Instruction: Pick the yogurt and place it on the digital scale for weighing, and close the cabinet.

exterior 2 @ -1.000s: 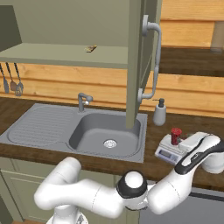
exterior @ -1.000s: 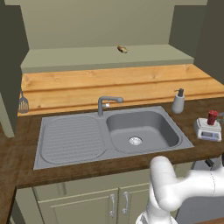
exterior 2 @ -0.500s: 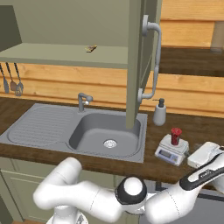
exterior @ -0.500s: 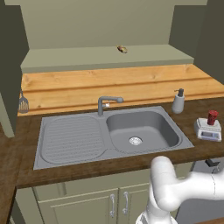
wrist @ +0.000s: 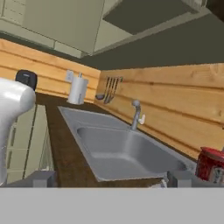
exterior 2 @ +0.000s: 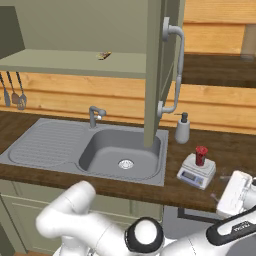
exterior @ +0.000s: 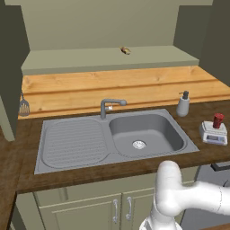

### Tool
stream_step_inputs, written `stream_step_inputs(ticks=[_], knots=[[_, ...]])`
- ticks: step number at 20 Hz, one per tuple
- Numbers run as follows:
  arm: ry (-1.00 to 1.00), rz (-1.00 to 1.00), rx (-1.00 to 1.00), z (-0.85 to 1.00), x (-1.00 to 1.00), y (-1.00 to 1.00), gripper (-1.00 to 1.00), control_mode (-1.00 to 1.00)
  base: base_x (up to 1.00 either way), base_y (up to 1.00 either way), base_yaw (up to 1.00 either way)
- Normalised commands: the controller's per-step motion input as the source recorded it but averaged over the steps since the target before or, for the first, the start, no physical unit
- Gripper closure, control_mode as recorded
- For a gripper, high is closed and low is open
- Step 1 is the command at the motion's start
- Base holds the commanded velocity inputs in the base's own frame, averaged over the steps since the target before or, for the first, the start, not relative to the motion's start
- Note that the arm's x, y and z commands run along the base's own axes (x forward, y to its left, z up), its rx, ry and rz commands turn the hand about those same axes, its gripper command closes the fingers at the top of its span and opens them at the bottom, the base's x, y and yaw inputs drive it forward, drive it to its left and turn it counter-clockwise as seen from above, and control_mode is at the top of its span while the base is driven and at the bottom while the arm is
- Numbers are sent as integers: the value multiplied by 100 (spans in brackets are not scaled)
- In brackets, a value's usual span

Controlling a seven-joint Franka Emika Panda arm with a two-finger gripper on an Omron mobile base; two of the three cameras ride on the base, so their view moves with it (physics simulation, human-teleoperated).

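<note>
Kitchen counter (exterior: 90,173), dark wood, wooden backsplash. Cabinet (exterior 2: 155,70), olive green, door standing open above the sink's right end. Sink (exterior: 148,132), grey steel, mid-counter, with drainboard on its left. Soap dispenser (exterior: 183,104), grey, behind the sink's right corner. Digital scale (exterior 2: 196,171), near the counter's right front edge. Yogurt (exterior 2: 201,155), red, upright on the scale plate. Gripper (wrist: 109,179), fingers spread wide, empty.

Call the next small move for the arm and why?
Probably swing the open gripper up toward the cabinet door's bar handle. The yogurt already stands upright on the digital scale, released, while the door juts open over the sink.
</note>
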Motion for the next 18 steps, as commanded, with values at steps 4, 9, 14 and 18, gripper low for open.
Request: stream_step_inputs(ticks=[4, 9, 14, 18], knots=[[-41, -3, -2, 6, -67, 100, -100, -100, 0, 0, 0], [-39, -12, -2, 72, -32, 99, -100, -100, 0, 0, 0], [-12, -21, -6, 100, -19, 46, -100, -100, 0, 0, 0], [0, -18, -8, 100, -59, 1, -100, -100, 0, 0, 0]])
